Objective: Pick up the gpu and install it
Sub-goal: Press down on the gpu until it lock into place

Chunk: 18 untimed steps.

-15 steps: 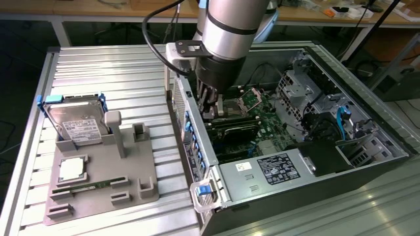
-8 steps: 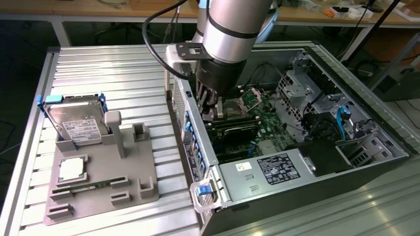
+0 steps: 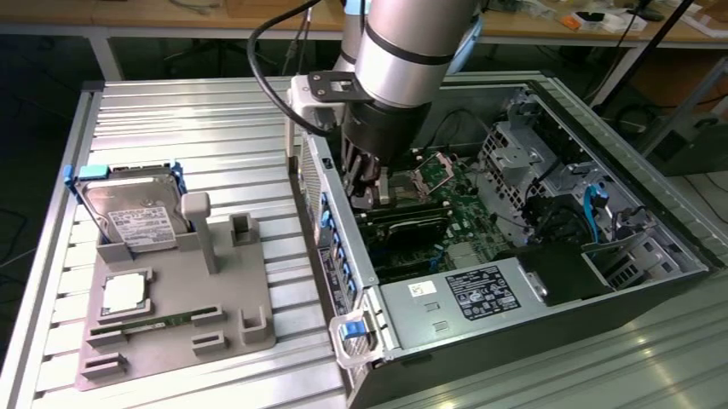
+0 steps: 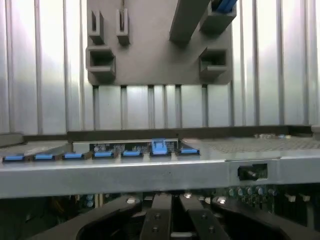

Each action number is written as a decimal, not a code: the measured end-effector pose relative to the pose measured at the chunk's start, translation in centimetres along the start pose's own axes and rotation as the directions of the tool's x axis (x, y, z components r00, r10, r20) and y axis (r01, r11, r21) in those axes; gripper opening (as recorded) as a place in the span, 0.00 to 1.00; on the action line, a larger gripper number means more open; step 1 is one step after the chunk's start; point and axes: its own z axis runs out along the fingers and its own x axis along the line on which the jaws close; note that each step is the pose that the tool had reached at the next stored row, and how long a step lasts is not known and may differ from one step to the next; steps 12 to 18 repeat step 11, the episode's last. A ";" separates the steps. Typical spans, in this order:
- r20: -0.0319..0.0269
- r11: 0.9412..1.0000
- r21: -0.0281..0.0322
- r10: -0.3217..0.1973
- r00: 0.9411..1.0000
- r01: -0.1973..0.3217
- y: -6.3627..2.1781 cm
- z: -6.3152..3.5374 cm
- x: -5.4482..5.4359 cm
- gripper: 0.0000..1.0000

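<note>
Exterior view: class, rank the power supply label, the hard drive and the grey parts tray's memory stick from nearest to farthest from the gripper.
1. White-and-black power supply label, inside the case, nearest the gripper.
2. Silver hard drive, upright at the exterior view's left.
3. Long green memory stick, lying on the tray's front.

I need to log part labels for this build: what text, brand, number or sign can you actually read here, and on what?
None can be read.
Power supply label: white print on black, too small.
White sticker beside it: blurred.
Hard drive label: lines of print, too small.
Circuit board strip behind the blue clips: markings blurred.
</note>
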 end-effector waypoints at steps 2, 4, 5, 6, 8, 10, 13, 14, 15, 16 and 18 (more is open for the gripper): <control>0.009 1.000 -0.001 -0.001 1.000 0.001 -0.09 -0.40 0.0 0.11; 0.021 1.000 -0.001 -0.002 1.000 0.002 -0.27 -0.44 0.0 0.11; 0.028 1.000 -0.001 -0.002 1.000 0.002 -0.60 -0.47 0.0 0.11; 0.032 1.000 -0.001 -0.003 0.999 0.003 -0.85 -0.49 0.0 0.11; 0.033 1.000 -0.001 -0.003 0.999 0.003 -0.95 -0.49 0.0 0.11; 0.033 1.000 -0.002 -0.003 0.999 0.003 -0.97 -0.50 0.0 0.11; 0.033 1.000 -0.002 -0.003 0.999 0.003 -0.98 -0.50 0.0 0.11; 0.033 1.000 -0.002 -0.003 0.999 0.003 -0.98 -0.50 0.0 0.11; 0.033 1.000 -0.002 -0.003 0.999 0.003 -0.98 -0.50 0.0 0.11; 0.033 1.000 -0.002 -0.003 0.999 0.003 -0.98 -0.50 0.0 0.11; 0.033 1.000 -0.002 -0.003 0.999 0.003 -0.98 -0.50 0.0 0.11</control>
